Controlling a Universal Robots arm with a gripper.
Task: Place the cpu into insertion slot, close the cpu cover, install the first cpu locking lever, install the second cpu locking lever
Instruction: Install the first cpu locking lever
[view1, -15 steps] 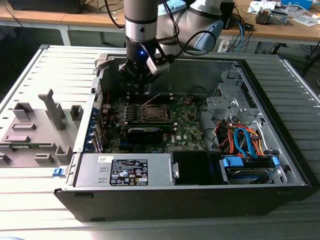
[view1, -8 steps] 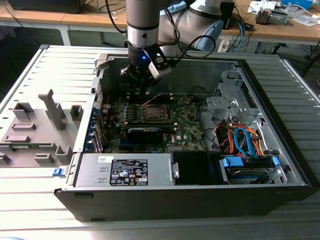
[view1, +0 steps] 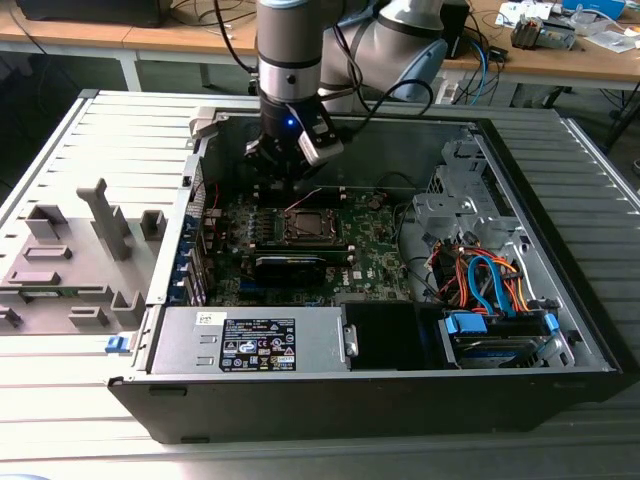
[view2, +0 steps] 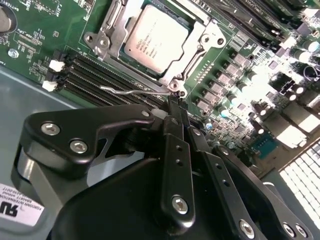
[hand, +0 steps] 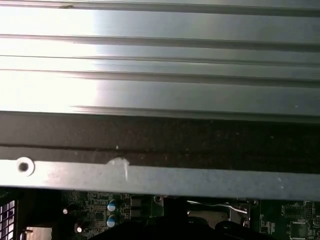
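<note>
While the small flat square cpu (view2: 156, 41) with its pale silver-beige metal top lies seated in the insertion slot (view2: 192, 22), a square socket with a dark rim on the green circuit board (view2: 35, 35), the silver-grey metal frame of the cpu cover (view2: 112, 37) sits down around it, its large window leaving the chip's top exposed. A thin bent wire locking lever (view2: 131, 91) runs along the socket's edge beside the long black memory slots (view2: 95, 75), its hinged end by the very end of the black fingers (view2: 174, 106). In the second wrist view those fingers are drawn together to a narrow point at the lever's end; whether they actually pinch the wire I cannot tell.

In the exterior view the gripper (view1: 284, 182) hangs inside the open black computer case (view1: 400, 390), just above the socket (view1: 305, 226) near the middle of the board. A grey power supply box (view1: 250, 340) lies along the case's near wall, and a bundle of orange and blue cables (view1: 485, 280) sits toward the exterior view's right. The case rests on a ribbed grey metal worktop (view1: 120, 130), with grey plastic fixture blocks (view1: 75, 260) on the exterior view's left
</note>
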